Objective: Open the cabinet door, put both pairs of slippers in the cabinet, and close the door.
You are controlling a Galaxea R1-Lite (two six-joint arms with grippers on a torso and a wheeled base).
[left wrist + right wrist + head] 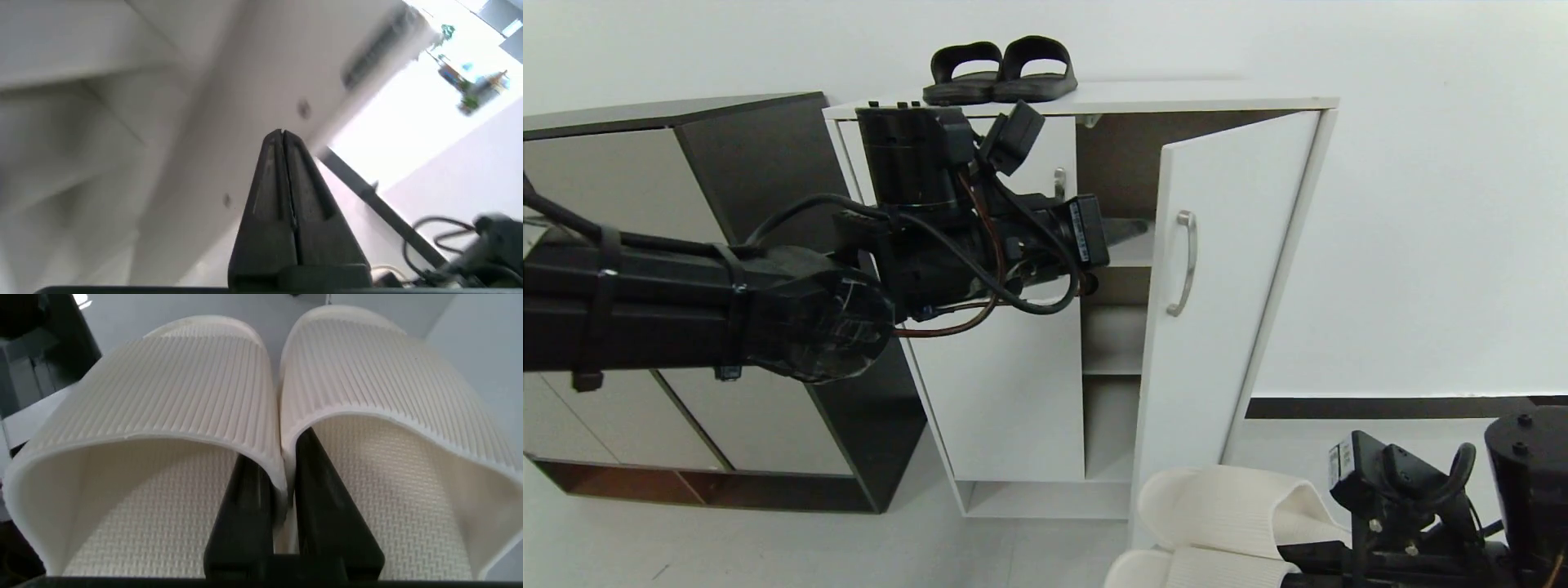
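Observation:
A white cabinet (1086,96) stands against the wall. Its right door (1225,310) is swung partly open and its left door (1005,384) is closed. A pair of black slippers (1001,73) sits on the cabinet top. My left gripper (1134,231) is shut with nothing in it, its tip inside the opening at the upper shelf, just behind the open door's edge; the left wrist view shows the fingers (282,196) pressed together. Low at the right, my right gripper (280,486) is shut on the inner edges of a pair of cream slippers (1225,518) (196,400), held side by side.
A grey and dark cupboard (727,245) stands right beside the white cabinet on its left. White shelves (1112,359) show in the opening. The open door has a metal handle (1186,263). There is bare floor (768,547) in front of both cabinets.

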